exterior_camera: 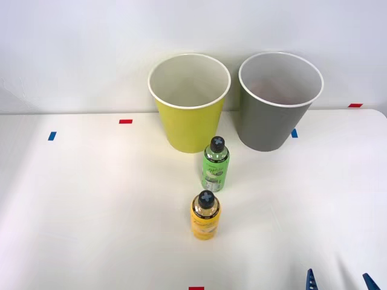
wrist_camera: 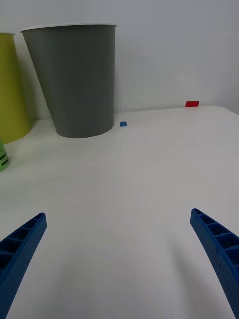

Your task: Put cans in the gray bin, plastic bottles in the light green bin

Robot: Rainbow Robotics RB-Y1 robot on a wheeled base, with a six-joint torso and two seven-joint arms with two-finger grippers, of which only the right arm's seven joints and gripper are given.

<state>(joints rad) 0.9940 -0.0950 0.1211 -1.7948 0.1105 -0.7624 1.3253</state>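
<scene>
Two bins stand at the back of the white table, the light green bin (exterior_camera: 187, 130) (wrist_camera: 10, 89) on the left and the gray bin (exterior_camera: 266, 127) (wrist_camera: 74, 79) on the right. Both are upright with white rims. Two plastic bottles with dark caps stand upright in front of them: a green one (exterior_camera: 215, 169) (wrist_camera: 2, 155) close to the light green bin, and a yellow one (exterior_camera: 205, 219) nearer to me. The cans are out of view. My right gripper (exterior_camera: 340, 281) (wrist_camera: 118, 217) is open and holds nothing, low at the front right, well right of the yellow bottle.
Small red tape marks (exterior_camera: 125, 121) (exterior_camera: 355, 105) (exterior_camera: 196, 288) and blue ones (exterior_camera: 52, 136) (exterior_camera: 294, 133) lie flat on the table. A white wall rises right behind the bins. Bare tabletop stretches between my gripper and the gray bin.
</scene>
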